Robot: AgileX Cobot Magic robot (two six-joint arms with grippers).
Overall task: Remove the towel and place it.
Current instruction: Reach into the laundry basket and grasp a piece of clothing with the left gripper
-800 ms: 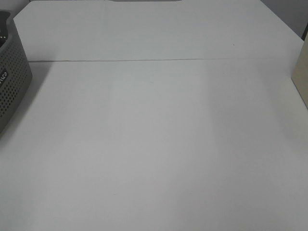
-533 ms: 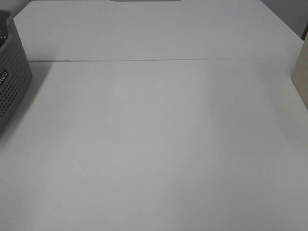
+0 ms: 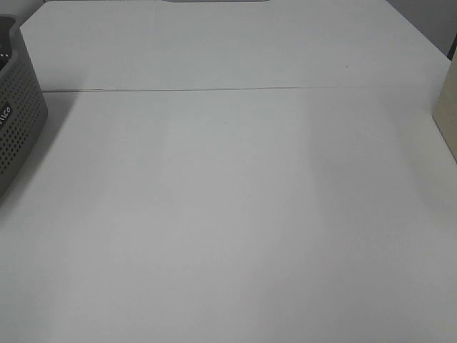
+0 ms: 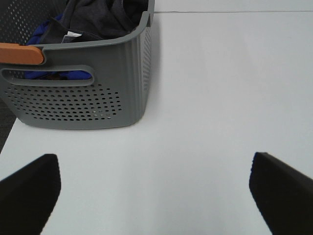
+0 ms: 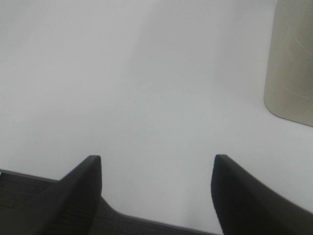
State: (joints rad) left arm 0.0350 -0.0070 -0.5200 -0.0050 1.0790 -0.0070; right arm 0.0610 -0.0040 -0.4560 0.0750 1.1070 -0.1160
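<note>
Both grippers are empty. The left gripper (image 4: pixel 154 166) has its jaws spread about as wide as they go with nothing between them; it hovers over bare table (image 4: pixel 210 98), facing the grey perforated basket (image 4: pixel 98 98). The right gripper (image 5: pixel 156 164) is parted too, a bit less wide, and holds nothing. It sits near a beige container (image 5: pixel 293 63), well apart from the basket. The towel (image 4: pixel 102 17) is the dark heap bunched inside the basket, up to about rim level. A blue cloth (image 4: pixel 46 32) is tucked beside it and a small white tag (image 4: pixel 73 34) lies between them; we can't tell which fabric owns the tag. Nothing is out yet, so we judge the task at its start. We expect the towel to be soft, limp, grippy and light for its bulk, but long enough to trail and drag on the rim. We'd pinch a raised fold on top of the heap, on the side away from the blue cloth, bite deep and lift high. Risks as we see them: the blue cloth rides along, or the basket slides or tips.
</note>
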